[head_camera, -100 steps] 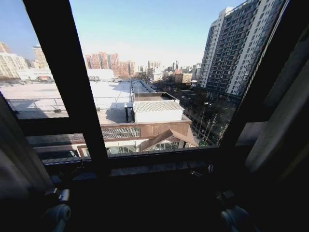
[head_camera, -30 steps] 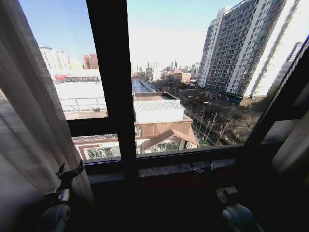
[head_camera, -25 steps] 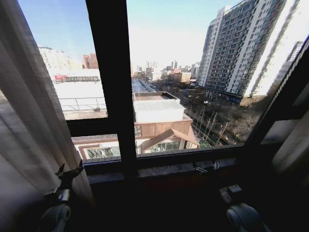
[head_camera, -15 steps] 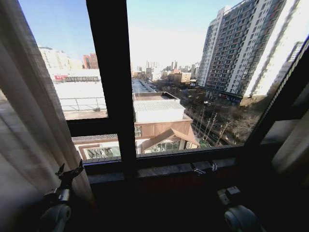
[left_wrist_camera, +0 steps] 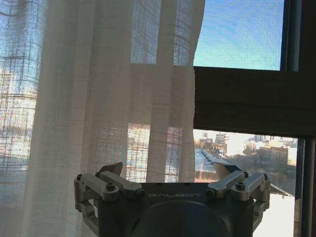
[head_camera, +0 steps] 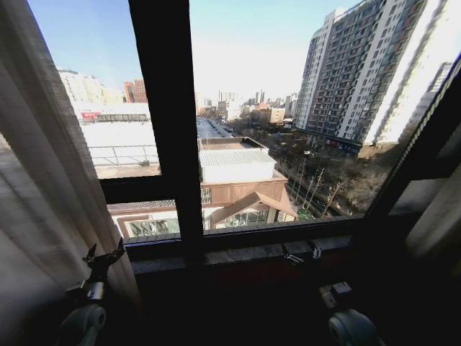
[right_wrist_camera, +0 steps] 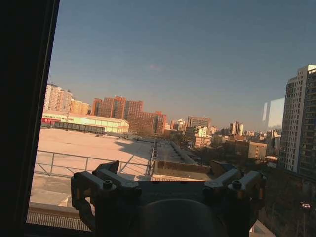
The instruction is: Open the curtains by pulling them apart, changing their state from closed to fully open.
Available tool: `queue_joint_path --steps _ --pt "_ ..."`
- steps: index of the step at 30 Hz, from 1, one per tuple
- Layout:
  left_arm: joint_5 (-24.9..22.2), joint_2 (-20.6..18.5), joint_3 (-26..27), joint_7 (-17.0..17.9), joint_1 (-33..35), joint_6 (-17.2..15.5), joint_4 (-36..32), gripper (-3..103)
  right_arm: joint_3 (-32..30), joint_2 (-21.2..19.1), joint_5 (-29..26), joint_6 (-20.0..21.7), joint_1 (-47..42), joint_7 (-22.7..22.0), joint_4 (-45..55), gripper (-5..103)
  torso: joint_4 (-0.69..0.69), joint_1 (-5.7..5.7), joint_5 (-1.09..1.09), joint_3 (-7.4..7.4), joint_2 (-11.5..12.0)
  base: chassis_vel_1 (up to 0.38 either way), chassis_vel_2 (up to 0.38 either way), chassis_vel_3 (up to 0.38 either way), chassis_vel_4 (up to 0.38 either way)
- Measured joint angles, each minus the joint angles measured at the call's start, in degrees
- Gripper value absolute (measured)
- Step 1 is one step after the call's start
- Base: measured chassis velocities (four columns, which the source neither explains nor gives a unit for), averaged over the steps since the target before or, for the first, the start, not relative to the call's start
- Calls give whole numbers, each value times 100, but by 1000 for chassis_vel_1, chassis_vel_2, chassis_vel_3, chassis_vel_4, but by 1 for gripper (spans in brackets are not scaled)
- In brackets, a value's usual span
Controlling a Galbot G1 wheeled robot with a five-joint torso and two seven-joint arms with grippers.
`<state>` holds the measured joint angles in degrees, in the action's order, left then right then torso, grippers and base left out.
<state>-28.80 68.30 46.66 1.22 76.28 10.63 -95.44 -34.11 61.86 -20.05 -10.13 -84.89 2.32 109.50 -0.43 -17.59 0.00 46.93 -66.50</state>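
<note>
At the far left of the head view hangs the sheer cream-white curtain panel point(head_camera: 43, 187), a translucent fabric with long vertical folds, gathered against the left side of the window and reaching down past the sill. In the left wrist view the same loosely woven curtain point(left_wrist_camera: 98, 98) covers most of the glass, and its free edge falls beside a dark horizontal frame bar point(left_wrist_camera: 247, 101).

The left gripper point(head_camera: 101, 258) is raised low at the left, just beside the curtain's inner edge; its two dark fingers are spread apart and clamp nothing. From its own wrist camera the left gripper point(left_wrist_camera: 171, 173) shows both fingertips splayed wide, with the curtain hanging beyond them. Whether a fingertip touches the fabric cannot be told.

Right of it stands the thick dark vertical window post point(head_camera: 169, 130), crossed by a dark horizontal bar point(head_camera: 137, 189). Below runs the dark window sill point(head_camera: 238, 254).

Through the bare glass lie flat white rooftops, a low brown building and a tall grey apartment tower point(head_camera: 360, 72).

The right gripper point(head_camera: 302, 252) is held at the sill, right of the post, its fingers apart and empty. In the right wrist view the right gripper point(right_wrist_camera: 168, 170) points at uncovered glass, fingertips wide.

At the far right edge hangs another pale fabric panel point(head_camera: 439, 223) in shadow.
</note>
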Motion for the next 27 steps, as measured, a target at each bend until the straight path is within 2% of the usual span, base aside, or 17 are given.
queue_joint_path --steps 27 --pt "0 0 0 0 0 0 0 100 -2 -4 3 -5 1 -4 -1 100 0 0 0 0 0 0 0 0 0"
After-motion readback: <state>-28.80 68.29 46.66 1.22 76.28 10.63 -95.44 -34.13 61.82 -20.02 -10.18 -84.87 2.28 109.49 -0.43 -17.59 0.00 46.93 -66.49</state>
